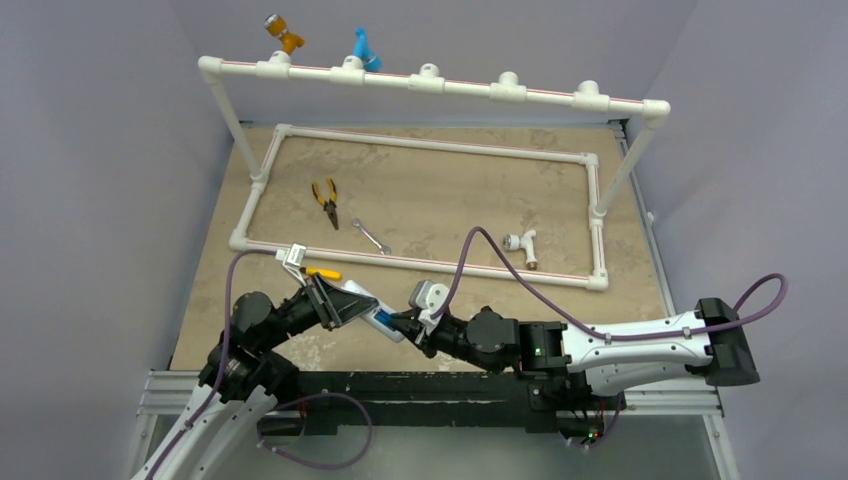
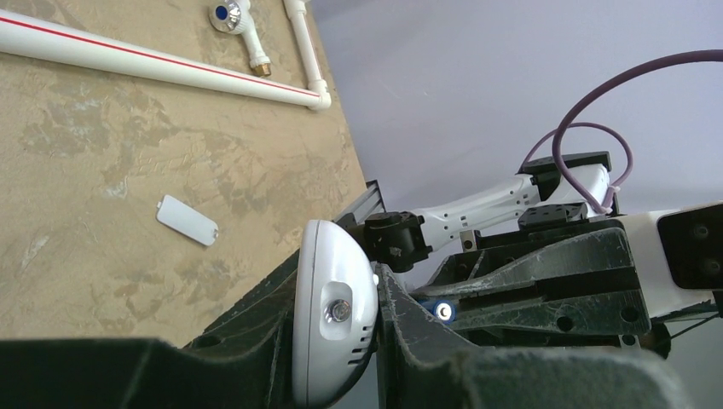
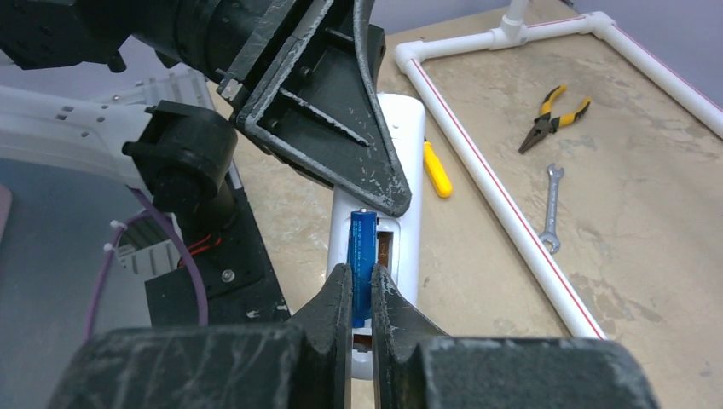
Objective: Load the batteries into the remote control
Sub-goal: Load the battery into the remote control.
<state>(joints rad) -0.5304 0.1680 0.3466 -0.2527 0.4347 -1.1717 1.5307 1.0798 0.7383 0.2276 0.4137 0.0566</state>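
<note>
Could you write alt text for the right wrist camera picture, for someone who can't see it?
The right gripper pinches a blue battery at the open back of a white remote, which the left gripper holds. Beyond lie a screwdriver, pliers, a wrench and a white pipe frame.

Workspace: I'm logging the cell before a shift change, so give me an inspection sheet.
Surface: tan table, mottled.
Job's things: remote with its compartment open; one battery lying along a slot; cover flat on the table.
Clutter: pliers, wrench and fitting inside the pipe frame; screwdriver just outside it; orange part and blue part on the raised rail.
Grippers: left gripper shut on remote; right gripper shut on battery.
Cables: purple cable looped on each arm.
Surroundings: grey walls.
</note>
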